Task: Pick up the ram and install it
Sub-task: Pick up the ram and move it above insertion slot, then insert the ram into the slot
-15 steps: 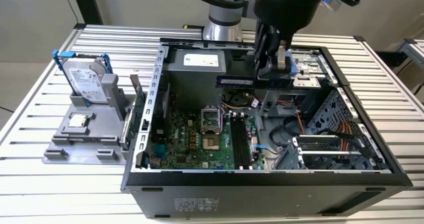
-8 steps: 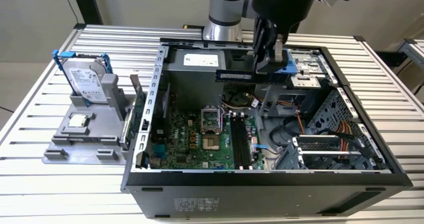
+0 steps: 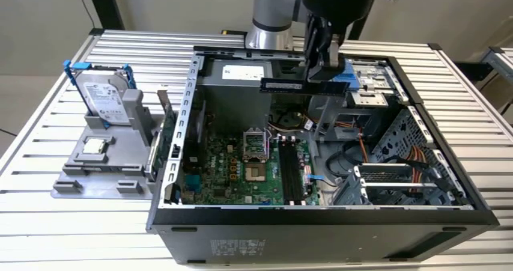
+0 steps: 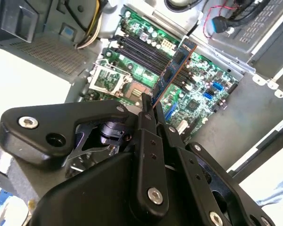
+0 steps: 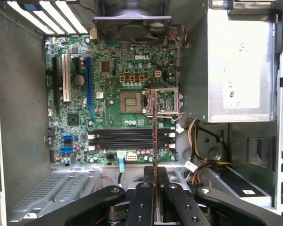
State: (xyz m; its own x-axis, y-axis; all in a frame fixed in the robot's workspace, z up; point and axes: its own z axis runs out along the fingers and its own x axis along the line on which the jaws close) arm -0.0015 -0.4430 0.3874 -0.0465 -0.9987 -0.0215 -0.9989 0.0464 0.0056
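Observation:
My gripper (image 3: 322,74) hangs over the open computer case (image 3: 172,163), shut on the ram (image 3: 304,86), a long thin bluish stick held level above the case's back part. In the second wrist view the ram (image 4: 173,68) reaches out from the gripper (image 4: 149,112) over the green motherboard (image 4: 198,80). In the first wrist view the ram (image 5: 155,132) appears edge-on between the fingers (image 5: 144,197), crossing above the black memory slots (image 5: 127,139). These slots (image 3: 289,172) lie well below the stick in the exterior view.
On the exterior view's left, a grey stand (image 3: 96,169) carries a silver hard drive in a blue frame (image 3: 104,100) and a small square processor chip (image 3: 95,145). The case also holds a power supply (image 5: 236,70), cables (image 3: 417,163), a fan (image 5: 132,23) and the processor socket (image 5: 131,101).

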